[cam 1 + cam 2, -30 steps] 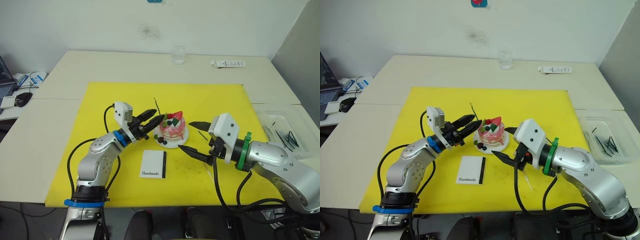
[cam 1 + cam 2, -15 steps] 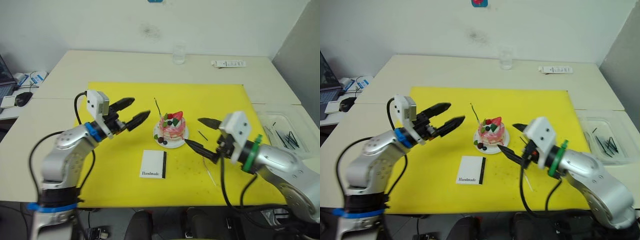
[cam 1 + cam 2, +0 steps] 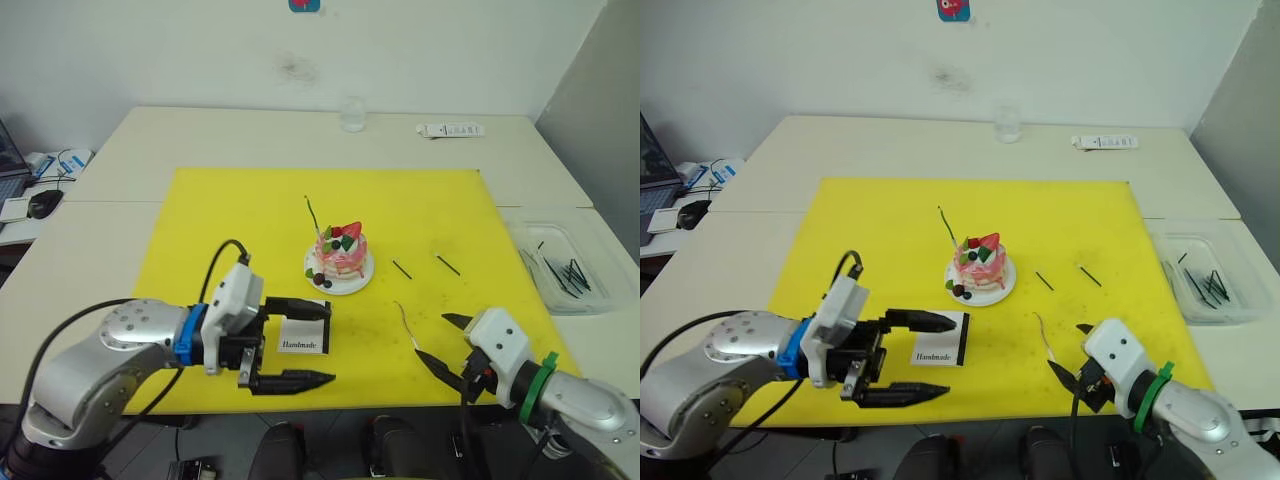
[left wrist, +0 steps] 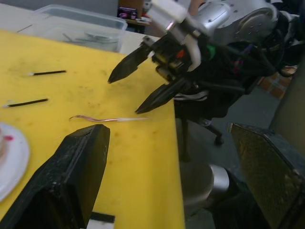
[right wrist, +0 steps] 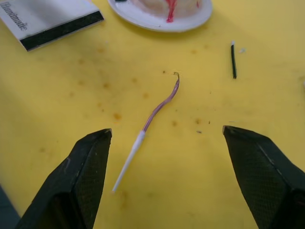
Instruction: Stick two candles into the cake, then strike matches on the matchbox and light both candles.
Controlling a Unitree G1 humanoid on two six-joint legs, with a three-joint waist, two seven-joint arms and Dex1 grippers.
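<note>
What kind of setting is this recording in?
Likely an office or lab test bench: pale tables against a plain wall, a yellow mat as work surface, a clear bin of spare sticks, computer gear at the edge.

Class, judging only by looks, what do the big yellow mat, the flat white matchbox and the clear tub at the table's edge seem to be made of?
Yellow mat: probably rubber or soft plastic; matte, flat, speckled with dark marks.
White matchbox: likely cardboard; matte faces, printed lettering, black strip.
Clear tub: likely plastic; see-through walls, glossy rim.
</note>
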